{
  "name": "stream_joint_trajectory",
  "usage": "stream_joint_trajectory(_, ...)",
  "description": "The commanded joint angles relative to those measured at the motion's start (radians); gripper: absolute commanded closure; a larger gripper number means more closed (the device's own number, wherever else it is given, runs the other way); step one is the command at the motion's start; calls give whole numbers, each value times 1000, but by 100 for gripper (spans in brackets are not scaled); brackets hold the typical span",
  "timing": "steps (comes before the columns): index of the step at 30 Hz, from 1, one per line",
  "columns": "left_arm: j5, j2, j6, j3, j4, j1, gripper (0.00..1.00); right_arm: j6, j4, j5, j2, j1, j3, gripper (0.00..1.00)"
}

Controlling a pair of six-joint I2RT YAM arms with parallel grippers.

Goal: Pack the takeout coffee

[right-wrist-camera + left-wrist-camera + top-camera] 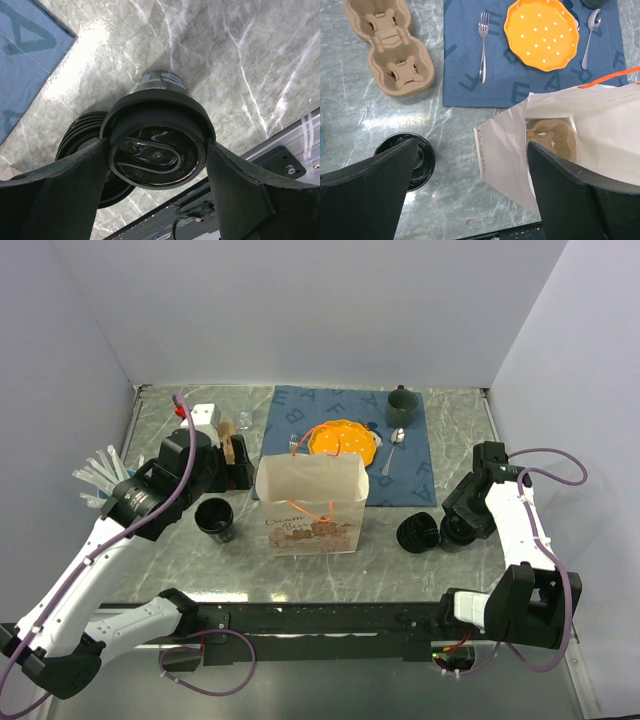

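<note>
The takeout coffee (157,155), a black cup with a glossy lid on it, stands upright on the marble at the right. My right gripper (157,167) is closing on it, one finger at each side of the lid rim. In the top view the right gripper (458,528) covers most of that cup. A stack of ribbed black lids (82,137) (418,532) lies just left of it. Another black cup (214,518) (419,157) without a lid stands left of the white paper bag (310,502) (590,130). My left gripper (472,167) (232,468) hangs open and empty above the gap between them.
A cardboard cup carrier (552,137) sits inside the open bag, another carrier (392,47) on the table at the left. Behind the bag a blue mat (410,465) holds an orange plate (345,438), fork (482,47), spoon (394,448) and green mug (401,405). Straws (98,475) stand far left.
</note>
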Motion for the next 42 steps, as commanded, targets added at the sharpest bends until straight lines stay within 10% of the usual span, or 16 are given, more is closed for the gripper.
stream_joint_trajectory(1,-20,-30,6,4,38,2,3,-13,14,35,-14,-7,-33,21)
stream_joint_trajectory(15,3,-12,3,28,-4,2,0,-40,-5,47,-27,-10,-6,31)
stream_joint_trajectory(33,147,107,-6,60,51,2,43,-191,-117,59,-100,16,228,44)
stream_joint_trajectory(42,175,137,6,87,35,2,70,-217,-183,70,-108,335,511,45)
